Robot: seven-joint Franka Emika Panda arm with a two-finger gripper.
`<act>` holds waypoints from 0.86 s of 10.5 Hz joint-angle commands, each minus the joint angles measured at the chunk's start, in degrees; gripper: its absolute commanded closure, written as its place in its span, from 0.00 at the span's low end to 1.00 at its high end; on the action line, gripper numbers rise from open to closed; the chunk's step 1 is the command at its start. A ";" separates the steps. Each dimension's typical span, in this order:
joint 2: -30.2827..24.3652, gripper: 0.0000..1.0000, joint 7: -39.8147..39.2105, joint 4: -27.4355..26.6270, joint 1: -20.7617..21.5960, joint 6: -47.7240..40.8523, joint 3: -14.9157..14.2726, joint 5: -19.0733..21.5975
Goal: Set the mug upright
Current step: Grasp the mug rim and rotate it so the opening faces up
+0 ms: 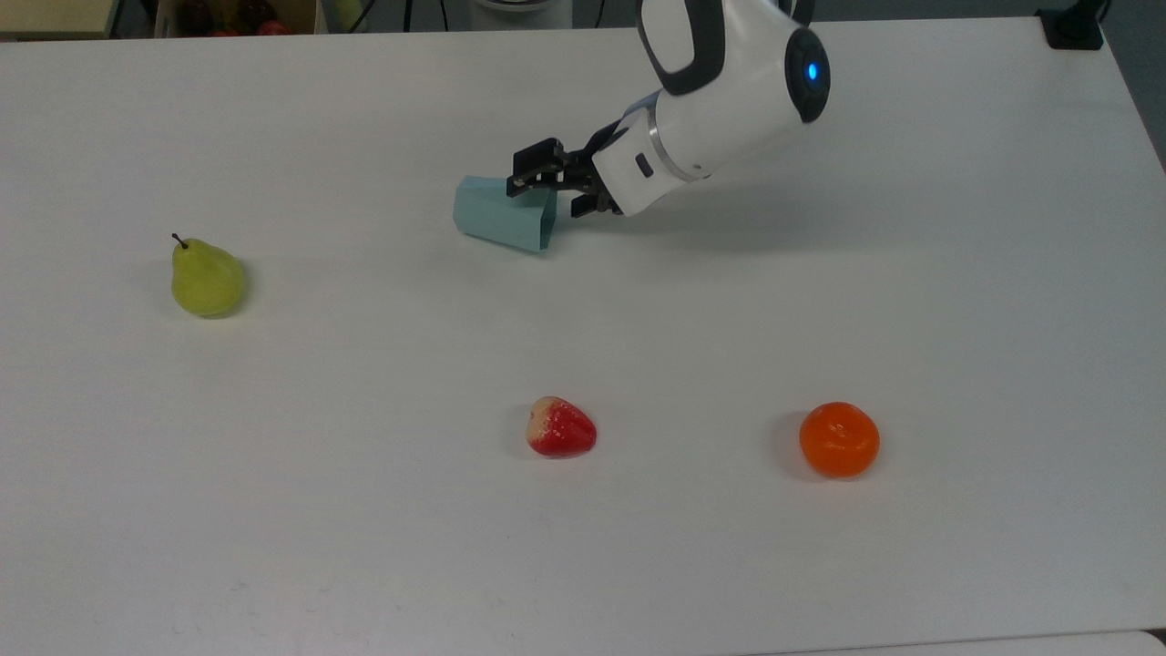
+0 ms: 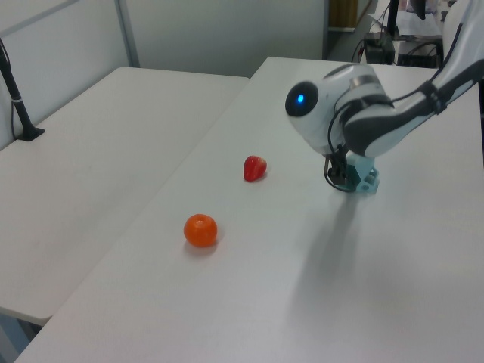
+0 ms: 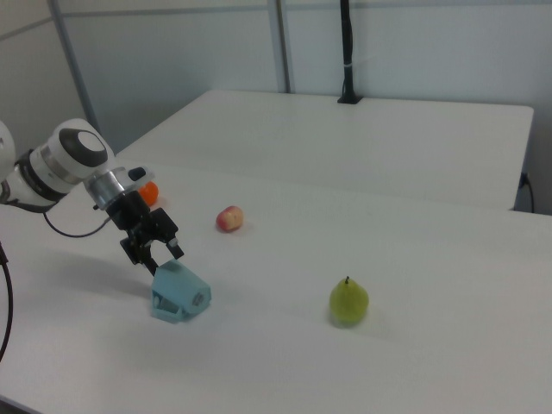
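Top view: the pale blue-green faceted mug (image 1: 504, 215) is seen lying on its side on the white tabletop (image 1: 820, 301), its hexagonal rim turned toward the top view's right and its narrower base toward the top view's left. The black claw (image 1: 544, 193) is placed right at that rim, its two fingers (image 1: 526, 178) spread, one at the upper edge of the rim and the other just beyond the mouth at the top view's right; whether the fingers touch the mug cannot be told. The claw is carried by a white arm (image 1: 729, 100) bearing a blue light, angled down from the top view's upper right. A yellow-green pear (image 1: 207, 278) stands well apart at the top view's left, a strawberry (image 1: 560, 427) lies nearer the front edge below the mug, and an orange (image 1: 839, 440) sits to the top view's right of the strawberry. In the right view, the mug (image 3: 179, 294) is shown on its side with the claw (image 3: 153, 251) just above it, fingers apart, and the pear (image 3: 348, 302) is seen to the right view's right. In the left view, the mug (image 2: 364, 175) is largely covered by the arm's wrist, with the strawberry (image 2: 255, 168) and the orange (image 2: 200, 230) lying toward the left view's left.
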 commanded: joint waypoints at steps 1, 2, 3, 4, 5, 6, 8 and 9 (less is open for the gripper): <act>2.08 0.07 2.95 0.33 0.18 -5.02 -0.30 -5.93; 2.08 0.12 3.22 0.25 0.09 -6.16 -0.30 -6.55; 3.21 0.27 3.31 0.25 0.35 -6.95 -0.30 -7.60; 3.57 0.50 3.31 0.25 0.44 -6.96 -0.30 -7.79; 3.48 0.69 3.31 0.33 0.35 -7.05 -0.30 -7.79; 3.40 0.82 3.31 0.51 0.27 -7.05 -0.30 -7.79; 3.05 0.99 3.22 0.60 0.09 -7.66 -0.30 -7.79; 2.61 1.00 2.87 0.77 -0.08 -8.19 -0.30 -7.79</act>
